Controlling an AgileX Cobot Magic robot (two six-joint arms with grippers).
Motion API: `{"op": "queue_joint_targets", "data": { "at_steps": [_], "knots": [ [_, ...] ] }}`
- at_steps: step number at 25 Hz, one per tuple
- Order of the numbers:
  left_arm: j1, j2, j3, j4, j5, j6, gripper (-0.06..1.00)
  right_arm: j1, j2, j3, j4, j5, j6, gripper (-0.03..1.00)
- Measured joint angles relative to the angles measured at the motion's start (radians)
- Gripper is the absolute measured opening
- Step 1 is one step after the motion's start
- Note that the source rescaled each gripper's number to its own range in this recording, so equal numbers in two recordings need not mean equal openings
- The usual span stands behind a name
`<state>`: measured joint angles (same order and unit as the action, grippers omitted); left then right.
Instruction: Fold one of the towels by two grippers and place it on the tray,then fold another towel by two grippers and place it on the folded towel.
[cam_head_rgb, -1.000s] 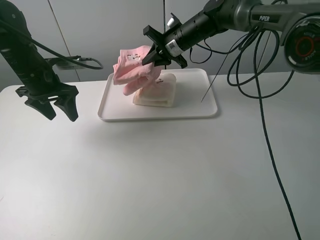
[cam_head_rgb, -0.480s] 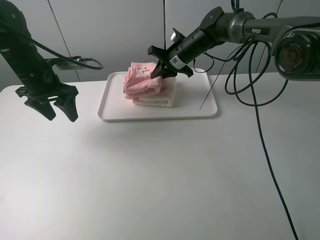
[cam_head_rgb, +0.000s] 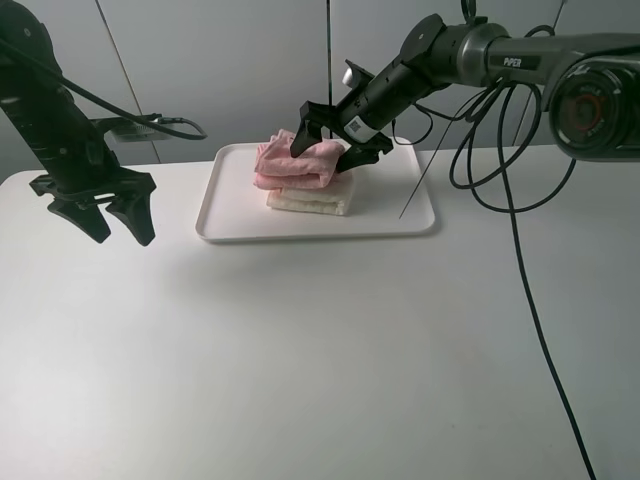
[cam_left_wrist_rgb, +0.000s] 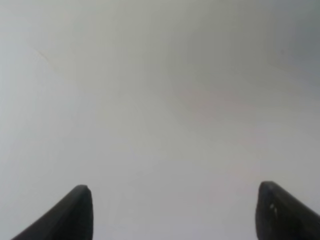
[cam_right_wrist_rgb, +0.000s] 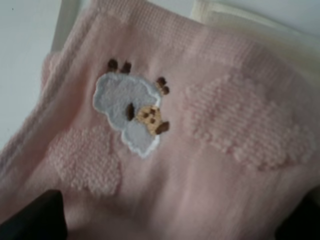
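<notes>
Right gripper (cam_head_rgb: 333, 137) fingertips partly hidden behind pink towel (cam_head_rgb: 296, 163); contact with cloth not resolvable from the high view. Right wrist view: fingertips (cam_right_wrist_rgb: 35, 217) cut by frame edge, blurred. Cream towel (cam_head_rgb: 310, 199) mostly covered by pink one. Left wrist view: left gripper (cam_left_wrist_rgb: 172, 212) tips cropped, table (cam_left_wrist_rgb: 160, 100) a featureless blur.

The exterior high camera looks down from the front across the whole white table (cam_head_rgb: 300, 340) toward its far edge and the wall. The left wrist camera faces bare tabletop near the left edge, close, between two dark fingertips (cam_left_wrist_rgb: 75, 212). The right wrist camera sits very near the pink towel (cam_right_wrist_rgb: 200, 150), which the high view also shows on the tray (cam_head_rgb: 390, 222) by the far edge.
</notes>
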<state>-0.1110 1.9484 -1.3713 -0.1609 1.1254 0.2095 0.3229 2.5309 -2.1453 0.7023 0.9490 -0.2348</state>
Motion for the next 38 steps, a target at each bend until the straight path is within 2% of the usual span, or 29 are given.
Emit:
{"op": "queue_joint_targets", "data": {
  "at_steps": [2, 5, 9, 12, 15, 18, 22, 25, 34, 38],
  "knots": [
    [0.0, 0.0, 0.0, 0.0, 0.0, 0.0, 0.85, 0.0, -0.035, 0.0, -0.064, 0.004, -0.012, 0.94],
    [0.0, -0.004, 0.0, 0.0, -0.004, 0.0, 0.85, 0.0, -0.116, 0.0, -0.219, 0.018, -0.012, 0.94],
    [0.0, -0.063, 0.0, 0.0, -0.075, 0.0, 0.85, 0.0, -0.237, 0.0, -0.414, 0.06, 0.021, 0.94],
    [0.0, -0.144, 0.016, 0.0, -0.124, 0.0, 0.85, 0.0, -0.304, 0.0, -0.493, 0.109, 0.049, 0.94],
    [0.001, -0.249, 0.096, 0.0, -0.192, 0.0, 0.85, 0.0, -0.368, 0.062, -0.536, 0.13, 0.064, 0.94],
    [0.012, -0.365, 0.21, -0.002, -0.24, 0.0, 0.85, 0.0, -0.464, 0.226, -0.568, 0.105, 0.077, 0.94],
    [0.019, -0.545, 0.358, 0.011, -0.281, 0.0, 0.85, -0.002, -0.669, 0.517, -0.611, -0.021, 0.09, 0.94],
    [0.019, -0.679, 0.441, 0.011, -0.283, 0.0, 0.85, -0.003, -0.859, 0.746, -0.622, -0.075, 0.092, 0.94],
    [0.019, -1.07, 0.623, 0.032, -0.24, -0.067, 0.86, -0.003, -1.431, 1.238, -0.632, -0.08, 0.12, 0.94],
    [0.019, -1.226, 0.67, 0.042, -0.153, -0.089, 0.92, -0.003, -1.658, 1.37, -0.632, -0.008, 0.135, 0.99]
  ]
}}
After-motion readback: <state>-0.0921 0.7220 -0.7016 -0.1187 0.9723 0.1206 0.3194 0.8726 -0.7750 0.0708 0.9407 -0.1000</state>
